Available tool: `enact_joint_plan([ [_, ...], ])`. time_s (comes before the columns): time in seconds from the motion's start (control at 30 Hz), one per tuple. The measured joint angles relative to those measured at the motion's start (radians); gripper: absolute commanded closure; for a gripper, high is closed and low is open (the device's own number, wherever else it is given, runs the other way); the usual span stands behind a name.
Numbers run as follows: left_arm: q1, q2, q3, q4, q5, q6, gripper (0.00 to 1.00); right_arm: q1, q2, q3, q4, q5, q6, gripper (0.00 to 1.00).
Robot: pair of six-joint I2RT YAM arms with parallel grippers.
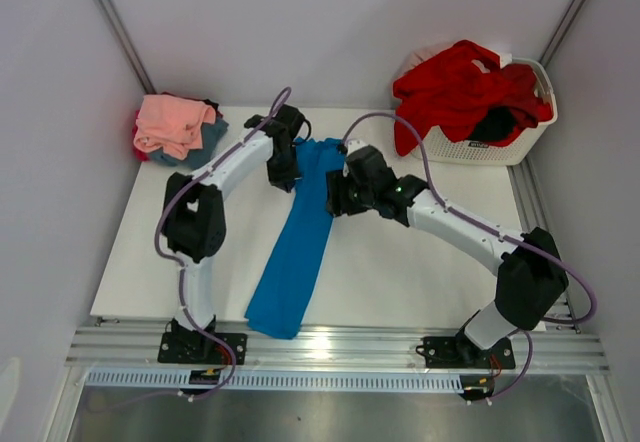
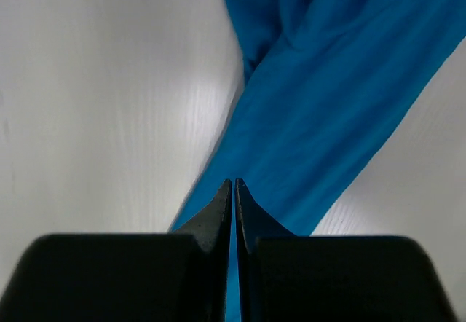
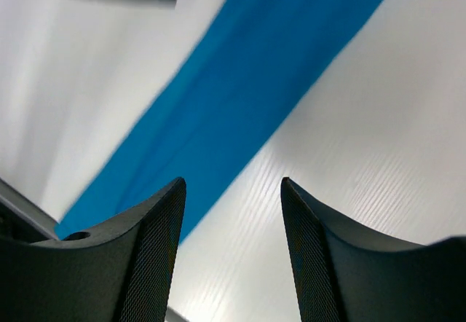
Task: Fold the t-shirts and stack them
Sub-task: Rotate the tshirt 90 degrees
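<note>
A bright blue t-shirt [image 1: 300, 242] lies as a long narrow strip down the middle of the table; it also shows in the left wrist view [image 2: 320, 103] and the right wrist view [image 3: 218, 96]. My left gripper [image 1: 283, 172] [image 2: 233, 183] is at its upper left edge, shut, with blue cloth showing between the fingers. My right gripper [image 1: 338, 197] [image 3: 233, 187] is open and empty above the strip's right edge. A salmon pink tee [image 1: 175, 122] tops a pile on a slate blue one [image 1: 200, 147] at the back left.
A white slatted basket [image 1: 490, 147] at the back right holds a red tee [image 1: 460, 87] and a black one [image 1: 495, 122]. White walls close in the table [image 1: 420, 272] on three sides. A metal rail runs along the near edge.
</note>
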Motion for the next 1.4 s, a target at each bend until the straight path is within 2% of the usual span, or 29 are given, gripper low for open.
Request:
enact_joint_plan([
  [0.23,0.021,0.117,0.127,0.068,0.159,0.016,0.95,0.166,-0.05,-0.192,0.014,0.059,0.073,0.46],
  [0.33,0.035,0.151,0.179,0.114,0.236,0.026,0.94,0.21,-0.084,-0.23,0.051,0.057,0.093,0.51],
  [0.6,0.054,0.306,0.344,0.164,0.386,0.069,0.91,0.337,-0.1,-0.288,0.157,0.018,0.098,0.55],
  [0.73,0.055,0.402,0.444,0.156,0.407,0.071,0.91,0.371,-0.069,-0.297,0.2,-0.039,0.097,0.58],
  [0.9,0.061,0.455,0.447,0.146,0.413,0.067,0.9,0.373,0.007,-0.297,0.245,-0.102,0.09,0.61],
  [1.2,0.082,0.477,0.453,0.137,0.421,0.067,0.9,0.378,0.142,-0.289,0.282,-0.196,0.061,0.79],
  [1.23,0.085,0.477,0.457,0.134,0.421,0.066,0.9,0.378,0.156,-0.288,0.283,-0.199,0.06,0.84],
  [1.4,0.098,0.483,0.495,0.093,0.4,0.064,0.99,0.386,0.224,-0.287,0.278,-0.205,0.06,0.91],
])
